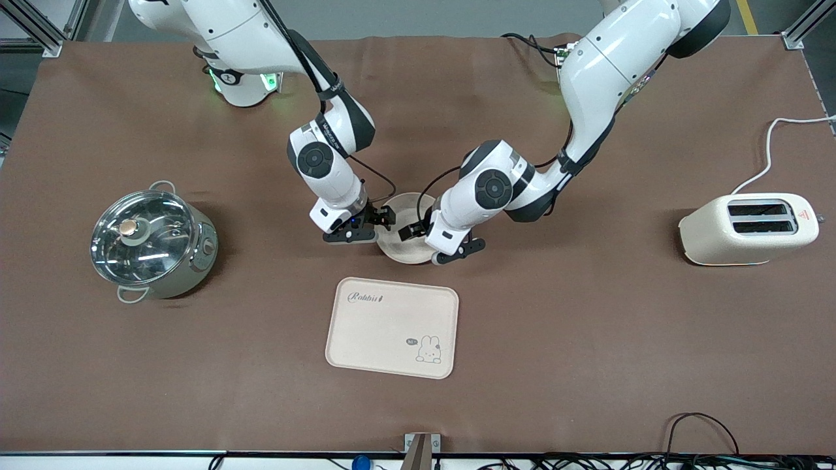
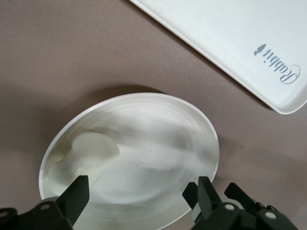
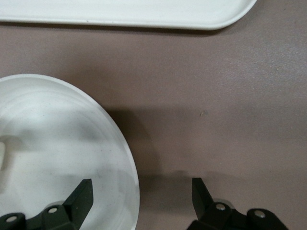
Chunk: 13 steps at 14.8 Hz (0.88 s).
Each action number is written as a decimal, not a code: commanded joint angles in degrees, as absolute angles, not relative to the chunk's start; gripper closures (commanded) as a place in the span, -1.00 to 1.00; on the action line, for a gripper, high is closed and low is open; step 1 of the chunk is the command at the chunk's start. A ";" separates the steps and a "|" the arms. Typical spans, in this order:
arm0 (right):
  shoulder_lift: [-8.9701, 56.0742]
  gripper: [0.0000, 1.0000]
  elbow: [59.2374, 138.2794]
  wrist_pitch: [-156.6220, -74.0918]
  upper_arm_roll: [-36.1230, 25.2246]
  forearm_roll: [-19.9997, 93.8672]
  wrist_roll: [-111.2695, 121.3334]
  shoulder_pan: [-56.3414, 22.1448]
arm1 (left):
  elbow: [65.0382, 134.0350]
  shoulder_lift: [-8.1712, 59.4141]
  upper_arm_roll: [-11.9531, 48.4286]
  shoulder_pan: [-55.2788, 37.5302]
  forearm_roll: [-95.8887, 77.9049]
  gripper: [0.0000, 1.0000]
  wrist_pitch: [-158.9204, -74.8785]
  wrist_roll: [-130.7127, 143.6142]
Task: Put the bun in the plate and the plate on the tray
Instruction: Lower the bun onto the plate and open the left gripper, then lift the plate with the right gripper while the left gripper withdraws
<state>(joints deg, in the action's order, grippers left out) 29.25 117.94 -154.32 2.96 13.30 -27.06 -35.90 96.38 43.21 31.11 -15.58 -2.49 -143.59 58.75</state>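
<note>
Two grippers flank the plate (image 1: 406,228) | bun (image 2: 92,152) lies in plate, tray (image 1: 392,327) nearer the camera | left gripper (image 2: 141,194) jaws apart over plate; right gripper (image 3: 141,197) jaws apart astride its rim | we fear a shallow rim pinch slipping, tipping the bun out.

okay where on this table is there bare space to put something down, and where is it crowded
Bare brown cloth lies between the steel pot with glass lid and the cream rectangular tray, and between tray and cream toaster. Crowded: both open grippers, left and right, flank the round cream plate holding the pale bun.
</note>
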 commanded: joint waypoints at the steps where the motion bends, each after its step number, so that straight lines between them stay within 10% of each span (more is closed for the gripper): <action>1: 29.27 -0.38 118.30 -154.78 2.64 14.24 -27.33 -36.65 | 94.58 41.23 29.81 -14.25 1.55 -1.00 -136.46 59.51; 5: 30.05 0.14 118.30 -155.91 2.64 14.24 -27.33 -36.83 | 83.25 36.75 29.27 -5.65 9.05 -1.00 -109.91 40.75; 9: 31.11 0.90 118.21 -157.76 2.64 14.24 -27.33 -37.44 | 83.23 29.46 29.09 5.33 9.32 -1.00 -107.58 22.80; 13: 30.77 0.99 117.95 -156.89 2.64 14.24 -27.34 -36.30 | 83.32 23.49 29.18 13.26 9.32 -1.00 -104.60 8.64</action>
<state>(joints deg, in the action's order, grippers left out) 30.05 117.84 -156.80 3.08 13.37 -27.06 -36.50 81.87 27.33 28.96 11.70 8.48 -106.42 13.00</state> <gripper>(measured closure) 0.952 0.000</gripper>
